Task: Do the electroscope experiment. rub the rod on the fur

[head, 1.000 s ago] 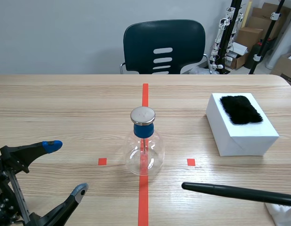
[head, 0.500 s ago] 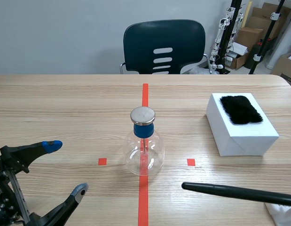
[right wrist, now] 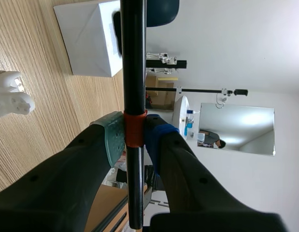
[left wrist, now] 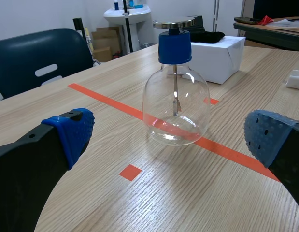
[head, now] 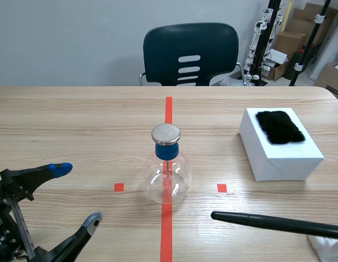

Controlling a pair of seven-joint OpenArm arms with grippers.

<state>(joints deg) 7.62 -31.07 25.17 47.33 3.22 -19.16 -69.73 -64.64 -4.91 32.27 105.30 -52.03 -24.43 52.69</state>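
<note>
Rod (head: 267,222) report: your left gripper (head: 78,195) stands wide open; the rod is up in the air, clamped in your right gripper (right wrist: 135,137) (at its orange band (right wrist: 135,129)). Rubbing not begun, I judge; next, carry it onto the fur (head: 279,126).

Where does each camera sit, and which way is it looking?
Scene view: between the arms, facing the clear glass flask with blue stopper; the left end effector shows.
Left wrist view: on the left arm, facing the flask; its open fingers show.
Right wrist view: on the right arm, facing the white rectangular box; the right end effector grips the thin black rod.
All three show the box.
</note>
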